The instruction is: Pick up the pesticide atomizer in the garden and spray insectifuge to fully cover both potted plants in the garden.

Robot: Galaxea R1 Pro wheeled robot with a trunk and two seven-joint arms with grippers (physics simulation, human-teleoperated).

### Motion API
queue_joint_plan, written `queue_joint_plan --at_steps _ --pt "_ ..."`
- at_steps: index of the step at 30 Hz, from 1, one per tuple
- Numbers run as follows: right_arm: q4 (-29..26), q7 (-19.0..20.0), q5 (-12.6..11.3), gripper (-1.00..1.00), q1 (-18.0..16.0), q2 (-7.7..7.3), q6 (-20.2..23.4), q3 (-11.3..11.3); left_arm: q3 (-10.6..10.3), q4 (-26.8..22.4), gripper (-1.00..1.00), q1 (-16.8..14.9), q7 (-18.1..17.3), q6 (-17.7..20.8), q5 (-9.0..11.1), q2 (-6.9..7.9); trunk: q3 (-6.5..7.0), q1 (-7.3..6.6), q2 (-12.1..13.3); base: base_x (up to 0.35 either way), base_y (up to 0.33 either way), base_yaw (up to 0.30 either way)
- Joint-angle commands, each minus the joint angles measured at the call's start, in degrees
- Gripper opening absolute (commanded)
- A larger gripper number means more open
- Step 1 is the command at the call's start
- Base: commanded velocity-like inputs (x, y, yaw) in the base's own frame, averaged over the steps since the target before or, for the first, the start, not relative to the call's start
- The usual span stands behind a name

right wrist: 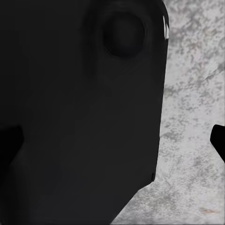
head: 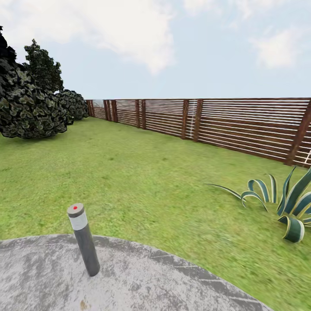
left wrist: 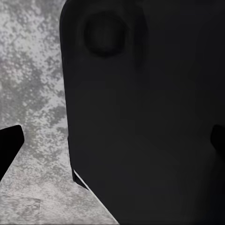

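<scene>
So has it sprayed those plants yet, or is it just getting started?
Just getting started, it seems. Nothing looks done: the head view shows lawn, a fence, a striped agave and a grey bollard lamp on the patio. Both wrist views look down at paving past dark robot parts, nothing held. Finding the sprayer and spraying both plants remains.

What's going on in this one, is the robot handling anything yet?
Nothing is being handled. The head view looks across a lawn toward a slatted wooden fence, with a grey bollard lamp standing on the paved patio and a striped agave at right. Both wrist views show dark robot bodywork over mottled paving; the fingers sit at the picture edges, holding nothing.
</scene>
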Motion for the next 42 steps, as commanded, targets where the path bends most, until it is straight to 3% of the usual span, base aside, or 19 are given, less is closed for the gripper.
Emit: queue_joint_plan --at_steps 1,6,13,28,29,33,35,42 --pt "-0.33 0.22 -0.11 1.00 -0.09 0.33 -0.33 0.02 0.03 -0.33 1.00 0.17 -0.33 0.00 0.12 -0.33 -0.03 0.00 -0.02 0.000 0.000 0.000" --pt "-1.50 -0.15 0.00 1.00 -0.09 1.88 0.01 0.08 0.09 0.02 1.00 0.17 -0.01 0.20 0.17 -0.11 -0.03 0.00 -0.02 0.000 0.000 0.000" --pt "-1.61 -0.23 0.06 1.00 -0.09 1.63 -0.55 0.09 0.32 0.45 1.00 0.00 0.08 -0.61 0.23 0.55 -0.03 0.00 -0.02 0.000 0.000 0.000" --pt "-5.82 -0.35 0.00 1.00 -0.11 -2.84 -5.37 -0.36 0.23 -4.40 1.00 -0.75 0.67 -2.29 -0.09 0.51 -0.03 0.00 -0.02 0.000 0.000 0.000" --pt "-17.76 -0.35 0.00 1.00 -0.26 -4.48 -17.77 -0.41 0.15 -19.67 1.00 -1.14 0.64 -7.80 -0.31 0.52 -0.03 0.00 -0.02 0.000 0.000 0.000" --pt "-24.18 -0.35 0.00 1.00 -0.59 -4.71 -18.02 -0.51 -0.08 -19.99 1.00 -2.72 0.60 -13.69 -0.50 0.53 -0.03 0.00 -0.02 0.000 0.000 0.000" --pt "-26.47 -0.35 -0.03 1.00 -0.77 -4.72 -19.06 -0.52 -0.14 -20.07 1.00 -4.14 0.53 -14.65 -0.52 0.53 -0.03 0.00 -0.02 0.000 0.000 0.000" --pt "-29.29 -0.22 -0.06 1.00 -0.88 -4.70 -28.06 -0.48 -1.49 -20.05 1.00 -8.39 -0.02 -17.94 -0.26 0.36 -0.03 0.00 -0.02 0.000 0.000 0.000"
